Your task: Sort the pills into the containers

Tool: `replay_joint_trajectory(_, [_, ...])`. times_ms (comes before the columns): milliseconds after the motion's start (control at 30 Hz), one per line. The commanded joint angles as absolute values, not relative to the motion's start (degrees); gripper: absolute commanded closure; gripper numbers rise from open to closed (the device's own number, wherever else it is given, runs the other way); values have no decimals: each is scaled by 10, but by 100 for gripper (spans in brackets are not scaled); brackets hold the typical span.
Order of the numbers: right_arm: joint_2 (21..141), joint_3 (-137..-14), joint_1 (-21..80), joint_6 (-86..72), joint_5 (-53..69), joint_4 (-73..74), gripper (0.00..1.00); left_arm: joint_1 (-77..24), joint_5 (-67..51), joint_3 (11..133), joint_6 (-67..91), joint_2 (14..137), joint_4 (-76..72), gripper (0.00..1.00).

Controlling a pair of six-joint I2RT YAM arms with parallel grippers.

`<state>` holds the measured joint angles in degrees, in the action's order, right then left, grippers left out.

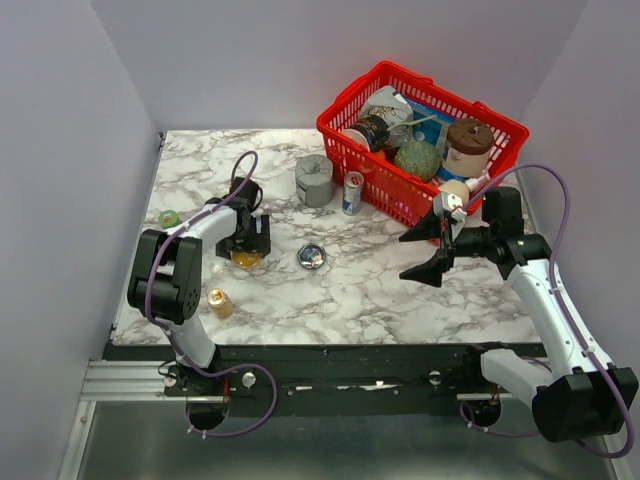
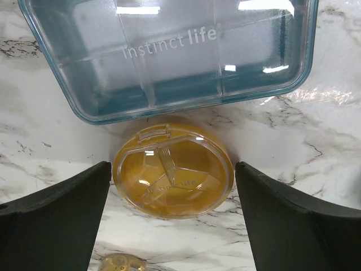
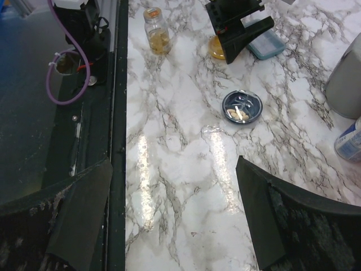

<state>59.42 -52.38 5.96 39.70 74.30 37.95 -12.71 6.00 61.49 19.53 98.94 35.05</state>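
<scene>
L claw [image 2: 172,168] is spread wide, w/ the orange dish [image 2: 169,189] btwn its fingers [image 2: 62,220]. A blue box [image 2: 169,51] sits just behind. R claw [image 1: 405,256] is spread wide too, holding nothing. The dark blue dish [image 3: 242,105] w/ pills [image 3: 235,114] is mid table [image 3: 186,186].

This was a robotics test cell, not a home: a white marble-patterned tabletop [image 1: 350,300] sat boxed in by plain pale panel walls [image 1: 60,150]. Black-and-white robot arms [image 1: 165,275] stood bolted by a silver aluminium rail [image 1: 120,378] at its near edge (thin purple cables [image 3: 48,82] looped off them).
</scene>
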Motion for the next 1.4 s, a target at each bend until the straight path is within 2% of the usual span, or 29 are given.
replay_joint_trajectory(0, [597,-534,64,417,767,391,0,-124,68,629,195,987,354,1])
replay_joint_trajectory(333, [602,-538,64,426,770,402,0,-124,62,622,197,983,352,2])
replay_joint_trajectory(467, [602,-538,64,426,769,403,0,-124,57,621,197,982,352,6])
replay_joint_trajectory(567, [601,-540,64,429,769,406,0,-124,53,617,198,980,351,13])
replay_joint_trajectory(667, [600,-539,64,430,770,407,0,-124,50,612,198,975,350,24])
replay_joint_trajectory(867, [606,-542,63,437,770,415,0,-124,24,601,200,948,350,49])
replay_joint_trajectory(900, [607,-541,64,437,770,415,0,-125,19,596,202,936,350,56])
replay_joint_trajectory(1000, [610,-542,64,438,768,415,0,-125,1,584,205,903,350,64])
replay_joint_trajectory(1200, [612,-539,64,439,772,413,0,-135,-86,552,197,825,337,66])
replay_joint_trajectory(1367, [618,-555,65,425,775,423,0,-208,-143,541,178,788,314,67])
